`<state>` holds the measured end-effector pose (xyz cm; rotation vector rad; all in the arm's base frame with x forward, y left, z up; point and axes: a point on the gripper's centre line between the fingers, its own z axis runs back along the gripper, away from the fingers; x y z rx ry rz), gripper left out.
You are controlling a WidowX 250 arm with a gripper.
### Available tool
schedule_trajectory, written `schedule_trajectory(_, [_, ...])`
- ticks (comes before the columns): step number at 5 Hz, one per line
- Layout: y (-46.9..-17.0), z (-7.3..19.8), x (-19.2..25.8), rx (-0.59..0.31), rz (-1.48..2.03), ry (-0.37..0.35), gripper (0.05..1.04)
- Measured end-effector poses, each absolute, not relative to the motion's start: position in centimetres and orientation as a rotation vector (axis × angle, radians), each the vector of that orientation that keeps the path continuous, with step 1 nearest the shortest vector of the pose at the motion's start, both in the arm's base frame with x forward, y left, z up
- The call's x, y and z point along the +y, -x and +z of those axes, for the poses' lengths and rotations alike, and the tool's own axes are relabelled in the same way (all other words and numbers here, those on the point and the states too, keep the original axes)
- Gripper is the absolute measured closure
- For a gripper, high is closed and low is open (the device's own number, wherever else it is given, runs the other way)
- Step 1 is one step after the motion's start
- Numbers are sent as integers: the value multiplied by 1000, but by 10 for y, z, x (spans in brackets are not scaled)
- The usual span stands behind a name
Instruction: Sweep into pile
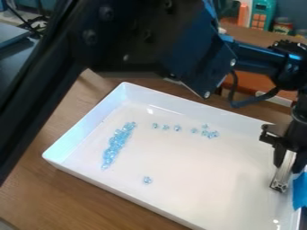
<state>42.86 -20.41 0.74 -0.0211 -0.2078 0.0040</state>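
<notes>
Your claw [287, 167] is at the right side of the frame, hanging down over the right end of the white tray [192, 110]; you cannot tell whether it is apart, together or clamped on something. A narrow metallic strip [283, 174] shows at its lower part, with a blue piece [300, 191] just beside it at the frame's right edge; what either belongs to is unclear. Your arm [141, 42] spans the top of the frame and runs down the left. Clear bluish pieces lie inside the tray, distributed thus: a dense slanting band [118, 144] left of the frame's centre; a loose row [177, 128] to the right of the band's upper end, ending in a small cluster [210, 133]; one lone piece [147, 180] below, well apart from the rest. You have the tray set at an angle on the wooden worktop [57, 197]. Top right, behind the arm: an orange bottle [243, 15], a teal object [262, 13] and a jar [282, 25].
</notes>
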Motion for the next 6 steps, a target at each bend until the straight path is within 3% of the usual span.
schedule_trajectory(2, [-428,2,-154,-202,88,-21,756])
schedule_trajectory(3, [-427,2,-107,-183,184,-36,756])
schedule_trajectory(6, [-411,16,-24,-137,324,-30,756])
